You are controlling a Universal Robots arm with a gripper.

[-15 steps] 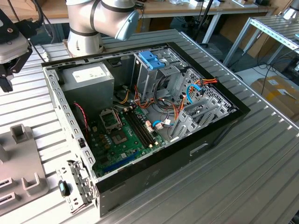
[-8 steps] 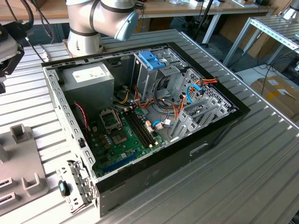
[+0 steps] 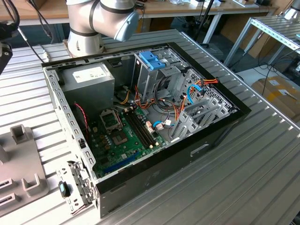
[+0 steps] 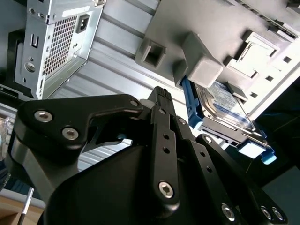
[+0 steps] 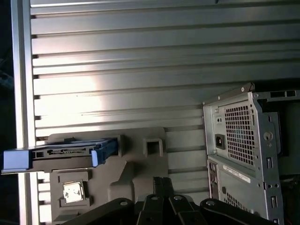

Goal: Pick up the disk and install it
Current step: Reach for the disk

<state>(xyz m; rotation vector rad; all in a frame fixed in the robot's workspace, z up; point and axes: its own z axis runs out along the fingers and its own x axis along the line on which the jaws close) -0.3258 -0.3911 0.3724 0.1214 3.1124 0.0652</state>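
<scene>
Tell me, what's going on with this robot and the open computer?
A robot arm is to fit a disk into the open computer case. The disk, in its light-blue carrier, lies in a grey holder on the ribbed table beside the case. The gripper is close to it but has not lifted it.

Robotics lab: slatted aluminium bench (image 3: pixel 262 154), opened computer case (image 3: pixel 159 171)
</scene>
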